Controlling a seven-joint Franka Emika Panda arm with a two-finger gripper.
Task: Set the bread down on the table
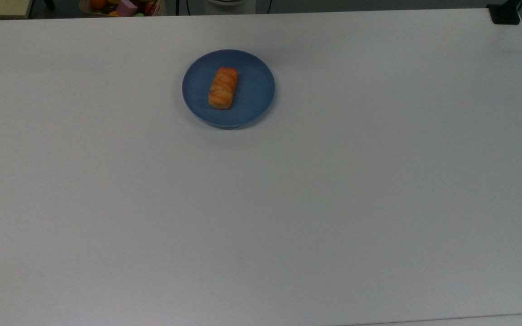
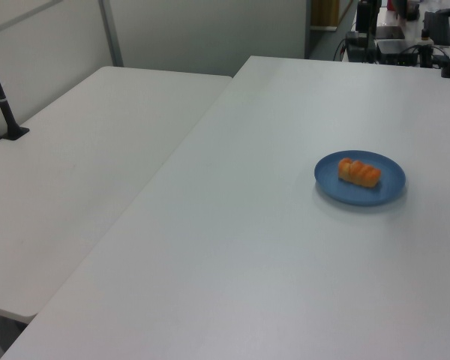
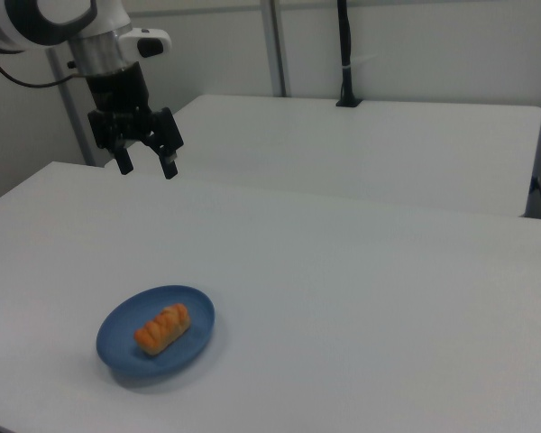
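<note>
Bread [image 1: 223, 88]: small oblong loaf, orange-golden crust with paler diagonal streaks that read as a braid or scored ridges. In the top view the end nearer the frame's bottom is paler, tan rather than orange. In the right view the ridges show as a row of raised bumps along its upper face [image 3: 161, 328].

Position: lies flat on a round blue plate [image 1: 256, 88], slightly toward the top view's left of the plate's centre, long axis running roughly up-down in the top view with a small tilt. It takes up about half of the plate's width and sits fully inside the rim. Plate rests on the white tabletop [image 1: 333, 203], in the upper middle of the top view. In the left view the plate [image 2: 386, 193] and bread [image 2: 358, 172] appear toward the left view's right.

Hand [image 3: 146, 167]: seen in the right view, hanging above the tabletop, well apart from the plate, toward the right view's upper left. Fingers [image 3: 169, 164] point downward and are spread, released, nothing between them

A second white tabletop [image 2: 82, 165] adjoins the first
</note>
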